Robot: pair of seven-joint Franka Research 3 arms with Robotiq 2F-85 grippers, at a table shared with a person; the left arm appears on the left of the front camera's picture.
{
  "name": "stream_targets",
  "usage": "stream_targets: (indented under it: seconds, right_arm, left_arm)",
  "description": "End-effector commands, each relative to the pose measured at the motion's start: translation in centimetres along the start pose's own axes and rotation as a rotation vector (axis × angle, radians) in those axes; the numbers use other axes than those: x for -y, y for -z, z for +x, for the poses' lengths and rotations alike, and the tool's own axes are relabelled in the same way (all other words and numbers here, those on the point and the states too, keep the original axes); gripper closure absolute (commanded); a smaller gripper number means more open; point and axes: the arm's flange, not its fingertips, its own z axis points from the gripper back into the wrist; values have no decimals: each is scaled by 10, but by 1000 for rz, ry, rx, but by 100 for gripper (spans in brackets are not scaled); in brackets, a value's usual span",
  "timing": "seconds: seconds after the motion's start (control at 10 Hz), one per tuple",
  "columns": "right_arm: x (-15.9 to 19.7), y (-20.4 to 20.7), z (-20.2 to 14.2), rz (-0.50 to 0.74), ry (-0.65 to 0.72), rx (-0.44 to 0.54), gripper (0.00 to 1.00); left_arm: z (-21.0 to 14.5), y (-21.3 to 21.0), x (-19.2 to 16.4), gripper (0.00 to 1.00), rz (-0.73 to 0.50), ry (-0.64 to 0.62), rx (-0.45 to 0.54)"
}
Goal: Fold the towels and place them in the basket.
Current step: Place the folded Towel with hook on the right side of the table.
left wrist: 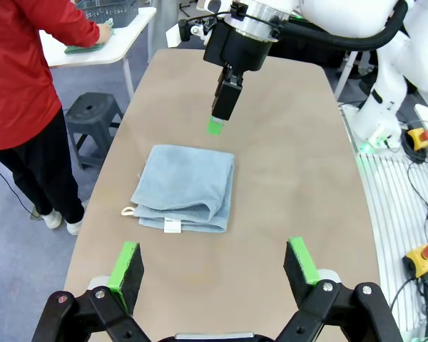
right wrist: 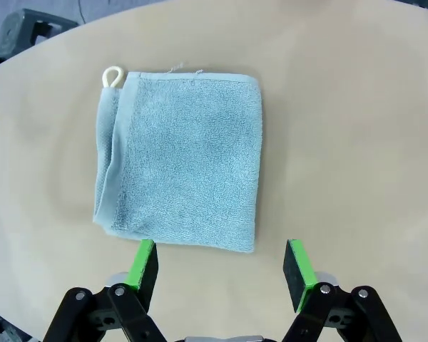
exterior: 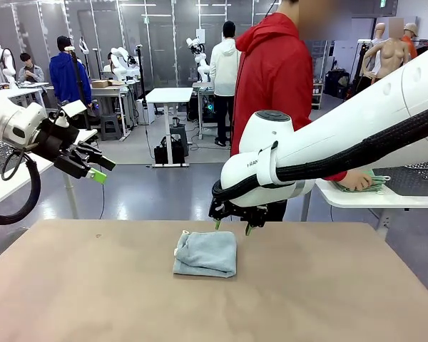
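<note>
One pale blue-grey towel (exterior: 205, 254) lies folded into a small square in the middle of the tan table (exterior: 93, 299); its white loop and tag show in the left wrist view (left wrist: 189, 187). My right gripper (exterior: 232, 226) hangs open well above the table by the towel's near edge, nothing between its green pads (right wrist: 146, 260). The towel (right wrist: 182, 167) lies flat below and beyond its fingertips. My left gripper (exterior: 101, 169) is raised off the table's left side, open and empty (left wrist: 214, 260). A dark wire-mesh basket (exterior: 414, 178) stands on the white side table at the far right.
A person in a red jacket (exterior: 278, 71) stands at the far edge, one hand (exterior: 355, 181) on a greenish cloth on the white side table (exterior: 371, 198). A dark stool (left wrist: 93, 114) stands beside the table. Bare tabletop surrounds the towel.
</note>
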Motion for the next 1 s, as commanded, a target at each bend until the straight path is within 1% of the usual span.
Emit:
stream_targets:
  seconds: [0.0, 0.3, 0.4, 0.5, 0.9]
  right_arm:
    - [-2, 0, -1, -13, 17, 10, 11]
    - [-2, 0, -1, -13, 17, 10, 11]
    - [0, 0, 0, 0, 0, 0, 11]
    - [4, 4, 3, -5, -14, 14, 11]
    - [31, 36, 23, 18, 54, -17, 11]
  left_arm:
    - [1, 0, 0, 0, 8, 1, -2]
    - [1, 0, 0, 0, 8, 1, -2]
    - [1, 0, 0, 0, 8, 1, -2]
    - [1, 0, 0, 0, 8, 1, -2]
    - [1, 0, 0, 0, 8, 1, -2]
